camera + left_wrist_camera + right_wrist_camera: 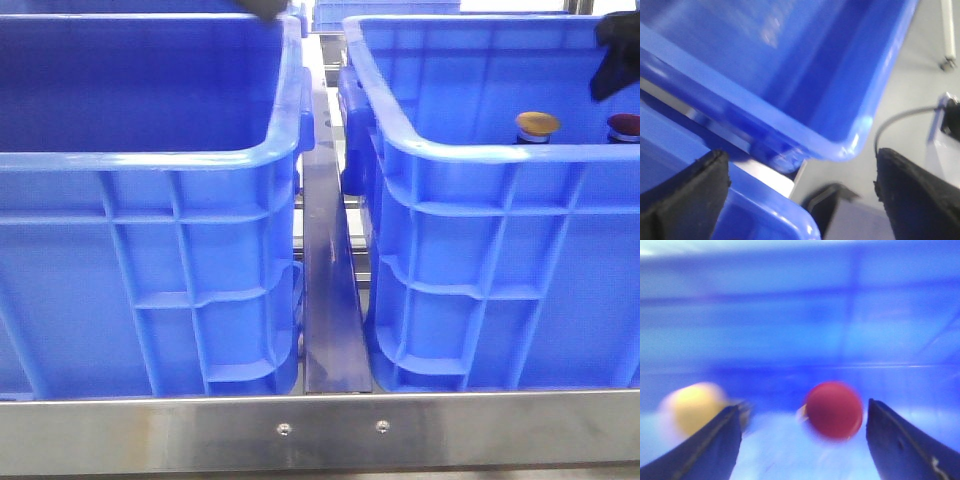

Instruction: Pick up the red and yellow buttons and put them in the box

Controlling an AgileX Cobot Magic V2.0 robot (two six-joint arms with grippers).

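Observation:
Two alike blue boxes stand side by side, one on the left [150,155] and one on the right [440,150]. The yellow button [537,124] and the red button [625,126] stand inside the right box. My right gripper [615,55] hangs open inside that box, above the red button. In the right wrist view the red button [834,410] lies between the open fingers of the right gripper [804,405], untouched, while the yellow button [690,407] sits outside one finger. My left gripper [801,160] is open and empty over the far corners of the boxes.
A metal strip [330,300] runs between the two boxes, and a steel rail [320,430] crosses the front edge. Behind the boxes the left wrist view shows grey floor [920,75] and a cable [900,117]. The box walls stand high around the buttons.

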